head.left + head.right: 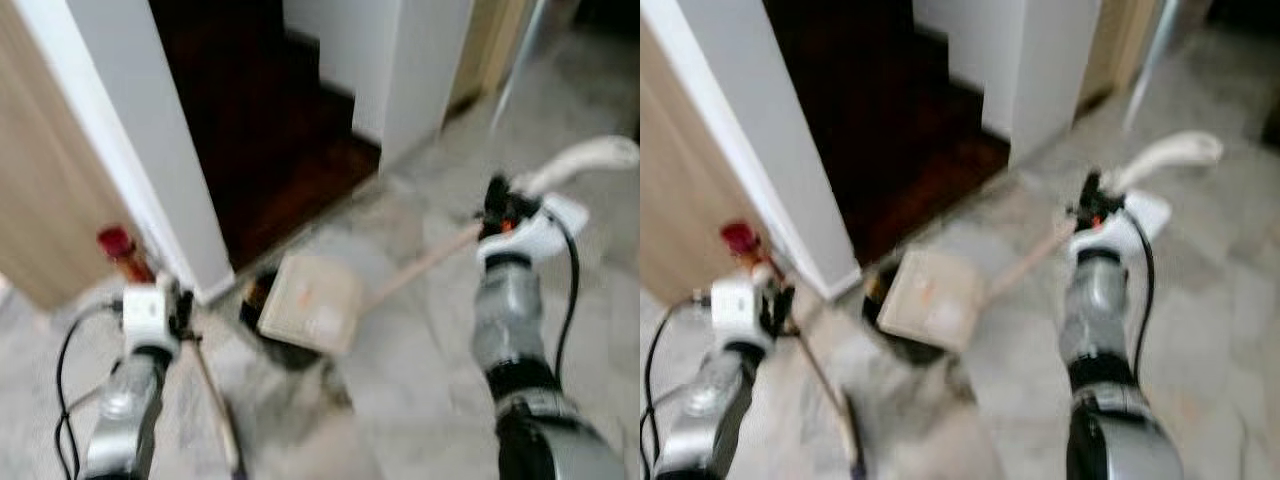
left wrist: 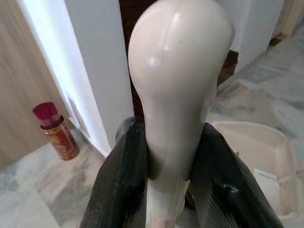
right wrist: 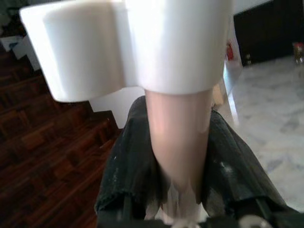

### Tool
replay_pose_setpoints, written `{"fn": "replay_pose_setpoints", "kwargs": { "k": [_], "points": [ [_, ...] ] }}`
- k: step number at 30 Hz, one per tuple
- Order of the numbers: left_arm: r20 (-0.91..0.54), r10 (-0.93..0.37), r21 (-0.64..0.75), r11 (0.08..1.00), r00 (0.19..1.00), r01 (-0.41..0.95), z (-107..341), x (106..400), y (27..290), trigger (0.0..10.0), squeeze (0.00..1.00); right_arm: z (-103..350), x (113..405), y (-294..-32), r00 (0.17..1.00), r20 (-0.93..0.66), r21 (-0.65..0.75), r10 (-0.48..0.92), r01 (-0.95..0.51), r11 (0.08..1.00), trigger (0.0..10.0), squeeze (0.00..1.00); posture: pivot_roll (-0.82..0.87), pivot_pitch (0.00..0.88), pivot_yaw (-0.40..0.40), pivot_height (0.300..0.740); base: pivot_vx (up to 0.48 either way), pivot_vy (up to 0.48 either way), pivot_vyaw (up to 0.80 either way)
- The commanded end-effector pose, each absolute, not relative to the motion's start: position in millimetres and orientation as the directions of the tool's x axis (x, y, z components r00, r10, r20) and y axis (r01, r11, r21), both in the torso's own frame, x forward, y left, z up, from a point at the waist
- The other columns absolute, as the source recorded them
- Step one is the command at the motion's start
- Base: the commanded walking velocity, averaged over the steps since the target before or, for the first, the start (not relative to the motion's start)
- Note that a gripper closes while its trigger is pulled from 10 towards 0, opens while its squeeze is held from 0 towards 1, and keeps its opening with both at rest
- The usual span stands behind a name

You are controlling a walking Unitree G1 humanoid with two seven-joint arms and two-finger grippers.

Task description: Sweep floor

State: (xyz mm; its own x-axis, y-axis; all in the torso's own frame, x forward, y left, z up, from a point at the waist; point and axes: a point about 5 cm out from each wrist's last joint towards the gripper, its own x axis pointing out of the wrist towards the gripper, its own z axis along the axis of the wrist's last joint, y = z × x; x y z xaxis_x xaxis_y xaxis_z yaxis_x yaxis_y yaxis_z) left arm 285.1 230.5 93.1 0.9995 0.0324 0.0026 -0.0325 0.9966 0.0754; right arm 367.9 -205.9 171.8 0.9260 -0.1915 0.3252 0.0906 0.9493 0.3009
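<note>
While both head views are blurred, the marble floor [image 1: 420,370] spreads grey and veined across the lower part of the scene, meeting a dark wooden staircase [image 1: 270,150] that climbs between a white door frame [image 1: 150,130] on the robot's left and a white pillar [image 1: 415,70] further back. A pale wood panel [image 1: 40,200] stands left of the frame.

On the marble just outside the doorway lies the beige dustpan [image 1: 312,302], its tray facing up; whether anything lies in it cannot be told through the blur, and in the left wrist view its tray [image 2: 259,161] looks bare apart from a small pale label. A dark patch on the floor shows just under its near edge. Its long tan handle [image 1: 425,262] slants up to the right gripper [image 3: 178,183], whose two black fingers [image 3: 128,175] are closed narrowly around the shaft just below the white grip [image 3: 128,42].

The left gripper [image 2: 166,185] clamps the neck of the cream, bulb-shaped broom handle top [image 2: 178,71], a finger [image 2: 118,180] pressed on each side; the thin broom stick [image 1: 215,400] drops from it toward the floor.

A small can with a red cap [image 2: 56,130] stands upright on the marble at the foot of the door frame, against the wood panel.
</note>
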Motion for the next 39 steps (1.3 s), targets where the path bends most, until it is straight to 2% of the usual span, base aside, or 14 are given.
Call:
{"fn": "replay_pose_setpoints", "kwargs": {
  "k": [1, 8, 14, 39],
  "points": [
    [0.047, 0.046, 0.101, 0.994, 0.998, -0.050, 102.7, 284.0, 237.4, 10.0, 0.00, 188.4, 371.3, -196.1, 0.904, 0.386, 0.336, -0.184, 0.049, 0.941, 10.0, 0.00, 0.09, 0.050, 0.007, 0.740, 0.292, 0.000, 0.00],
    [0.060, 0.040, 0.108, 0.993, 0.997, -0.046, 106.9, 287.6, 235.4, 10.0, 0.00, 191.9, 371.5, -194.2, 0.900, 0.399, 0.328, -0.174, 0.038, 0.944, 10.0, 0.00, 0.08, 0.049, 0.006, 0.740, 0.292, 0.000, 0.00],
    [0.066, 0.032, 0.108, 0.993, 0.997, -0.039, 108.6, 288.9, 233.6, 10.0, 0.00, 193.4, 370.9, -195.7, 0.897, 0.407, 0.320, -0.170, 0.035, 0.947, 10.0, 0.00, 0.08, 0.050, 0.003, 0.740, 0.291, 0.000, 0.71],
    [0.101, 0.032, 0.099, 0.994, 0.994, -0.042, 114.1, 291.8, 230.8, 10.0, 0.00, 194.7, 371.5, -192.9, 0.901, 0.407, 0.326, -0.149, 0.010, 0.945, 10.0, 0.00, 0.08, 0.041, -0.001, 0.740, 0.264, 0.000, 0.00]
  ]
}}
